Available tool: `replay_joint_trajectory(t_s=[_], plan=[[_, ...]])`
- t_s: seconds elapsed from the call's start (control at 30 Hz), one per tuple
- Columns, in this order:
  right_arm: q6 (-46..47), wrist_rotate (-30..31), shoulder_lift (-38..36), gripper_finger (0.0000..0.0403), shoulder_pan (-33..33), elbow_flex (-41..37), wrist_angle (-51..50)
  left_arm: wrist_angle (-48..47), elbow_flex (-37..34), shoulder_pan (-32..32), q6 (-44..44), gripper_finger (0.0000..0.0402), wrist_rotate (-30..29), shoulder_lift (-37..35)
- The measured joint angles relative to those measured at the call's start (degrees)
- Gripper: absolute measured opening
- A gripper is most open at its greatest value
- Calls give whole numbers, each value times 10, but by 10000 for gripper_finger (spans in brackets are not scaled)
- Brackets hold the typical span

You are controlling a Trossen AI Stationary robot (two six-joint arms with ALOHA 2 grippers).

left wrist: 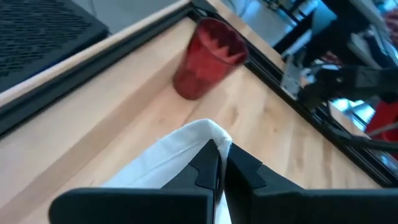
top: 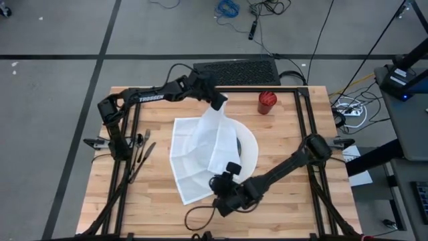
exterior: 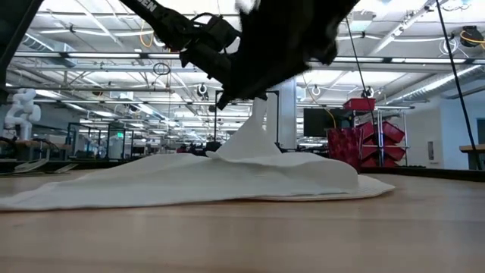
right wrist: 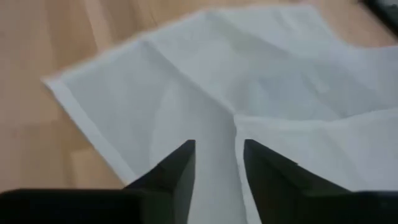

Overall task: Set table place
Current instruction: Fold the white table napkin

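A white cloth napkin (top: pixel 200 150) is seen draped across the middle of the table (top: pixel 294 201), one corner lifted clear of the wood by the left gripper (left wrist: pixel 219 163), whose jaws are pinched tight on the fabric near the far edge of the tabletop. From that raised corner the cloth falls in a steep fold and spreads flat toward the near side, where it partly covers a white plate (top: pixel 249 150). The right gripper (right wrist: pixel 216 155) is held low over the near part of the napkin, its jaws parted with cloth lying beneath the gap; nothing is gripped between them. The table is made of light butcher-block planks and framed in black metal tubing. A red ribbed cup (top: pixel 267 102) stands upright near the far edge, and dark cutlery (top: pixel 142 152) lies at the left side, apart from the cloth.
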Motion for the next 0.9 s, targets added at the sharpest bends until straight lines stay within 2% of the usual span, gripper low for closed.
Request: replay_joint_trajectory(t_s=[0.07, 0.17, 0.53, 0.7, 0.9], plan=[[-31, -19, 20, 137, -14, 0, 29, 2, 0, -4, 8, 0, 18, 0], [-71, -7, 44, 141, -31, 0, 69, 2, 0, -8, 17, 0, 32, 0], [-67, -20, 66, 136, -78, 0, 67, 2, 0, -14, 34, 0, 34, 0], [-38, -20, 67, 103, -80, 0, 42, -2, 0, -15, 43, 0, 35, 0], [-7, -24, 67, 29, -79, 0, 25, 2, 0, -17, 43, 0, 35, 0]])
